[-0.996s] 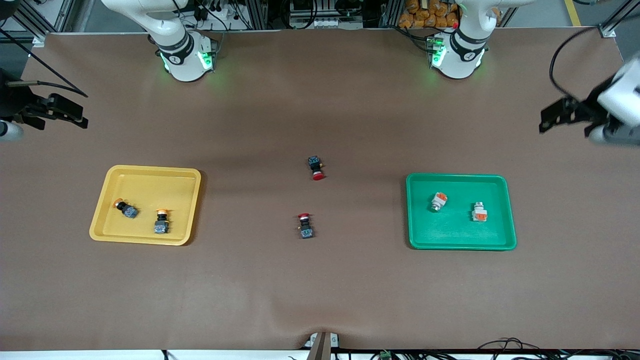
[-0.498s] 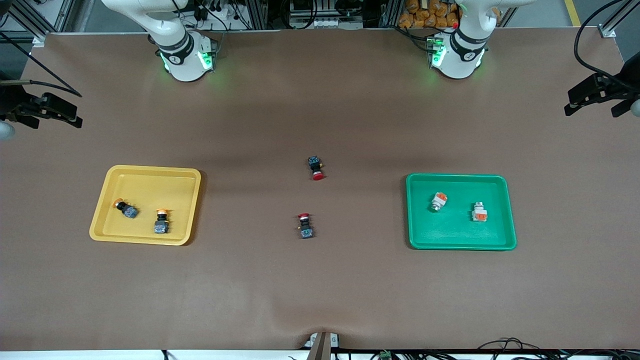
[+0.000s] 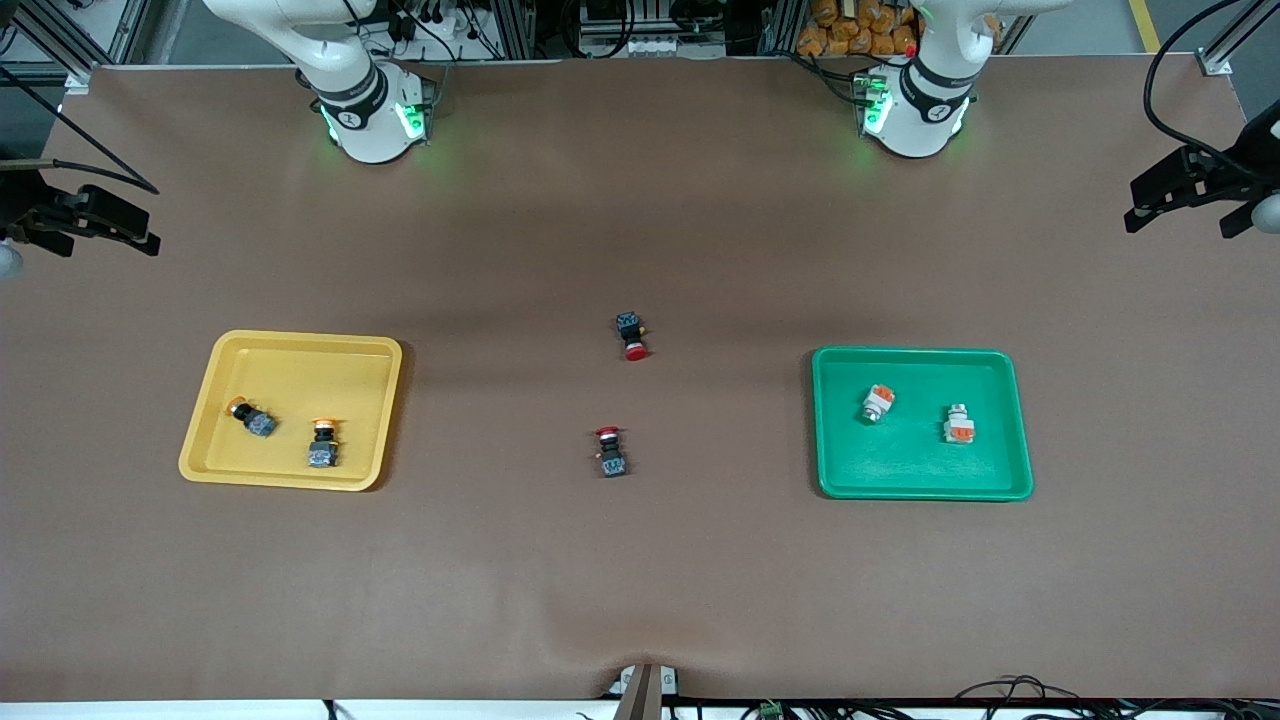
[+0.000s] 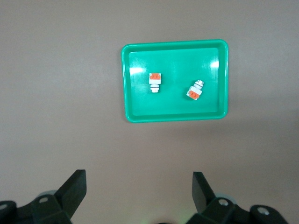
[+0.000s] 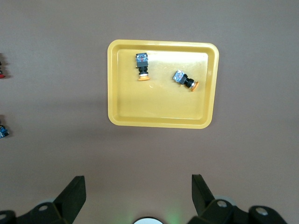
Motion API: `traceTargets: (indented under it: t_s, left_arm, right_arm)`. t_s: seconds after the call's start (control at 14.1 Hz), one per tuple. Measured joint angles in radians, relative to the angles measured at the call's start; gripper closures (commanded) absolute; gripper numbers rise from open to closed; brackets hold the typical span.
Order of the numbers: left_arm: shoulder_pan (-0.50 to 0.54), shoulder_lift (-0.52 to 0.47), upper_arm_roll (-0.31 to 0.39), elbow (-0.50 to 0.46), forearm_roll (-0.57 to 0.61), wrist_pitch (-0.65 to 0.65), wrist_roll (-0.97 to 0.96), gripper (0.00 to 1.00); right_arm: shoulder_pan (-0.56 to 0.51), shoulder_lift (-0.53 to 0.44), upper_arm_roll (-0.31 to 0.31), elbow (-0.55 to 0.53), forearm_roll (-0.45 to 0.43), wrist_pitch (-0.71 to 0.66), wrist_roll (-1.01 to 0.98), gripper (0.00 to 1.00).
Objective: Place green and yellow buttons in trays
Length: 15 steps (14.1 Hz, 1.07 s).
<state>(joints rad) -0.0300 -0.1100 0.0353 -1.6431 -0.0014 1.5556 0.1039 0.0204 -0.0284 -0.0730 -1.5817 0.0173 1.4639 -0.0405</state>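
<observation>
1. The left gripper [image 3: 1150,205] hangs in the air over the bare table edge at the left arm's end, at about two o'clock from the green tray [image 3: 830,420], its jaws spread wide and holding nothing.
2. The right gripper [image 3: 125,228] hangs over the table edge at the right arm's end, at about ten o'clock from the yellow tray [image 3: 290,345], jaws likewise wide apart and empty.
3. Two white-and-orange switches [image 3: 877,403] [image 3: 958,424] lie on their sides in the green tray, apart from each other.
4. Two yellow buttons [image 3: 250,416] [image 3: 322,443] lie in the yellow tray, near one another but not touching.
5. Two red-capped switches [image 3: 631,335] [image 3: 610,453] lie on the brown table [image 3: 640,580] between the trays, one at twelve o'clock from the other.
</observation>
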Motion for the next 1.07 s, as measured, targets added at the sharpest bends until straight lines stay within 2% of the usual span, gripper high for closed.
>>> traceTargets:
  t_s: [1.07]
  left_arm:
    - [-0.001,0.031,0.001,0.021,0.000,-0.006,-0.006,0.00]
  right_arm:
    - [-0.007,-0.013,0.003,0.001,0.000,-0.051,-0.002,0.00]
